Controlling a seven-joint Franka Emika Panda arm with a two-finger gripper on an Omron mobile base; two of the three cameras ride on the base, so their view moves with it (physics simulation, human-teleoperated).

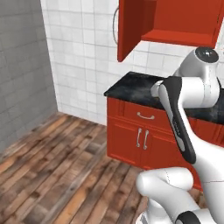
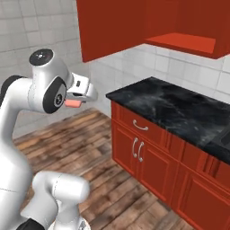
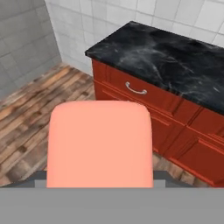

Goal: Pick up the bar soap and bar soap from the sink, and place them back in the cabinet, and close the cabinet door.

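Note:
My gripper (image 2: 75,101) is shut on a salmon-pink bar soap (image 2: 72,103), held in the air to the left of the counter. In the hand view the bar soap (image 3: 100,144) looms large at the bottom and hides the fingertips. The red cabinet (image 1: 179,19) hangs open above the counter, showing its plain red inside (image 2: 179,42). Its cabinet door (image 1: 127,28) stands swung out to the left, with a curved silver handle (image 1: 115,25) on its far face. The same door (image 2: 110,27) is above and right of my hand. A darker recess at the counter's right end looks like the sink's corner (image 2: 223,140).
A black marble counter (image 1: 135,85) (image 3: 166,57) tops red base units with a drawer (image 2: 140,126) and silver pulls. White tile wall (image 1: 83,48) runs behind it, and a grey wall (image 1: 22,65) stands at the left. Wooden floor (image 1: 57,170) lies open in front.

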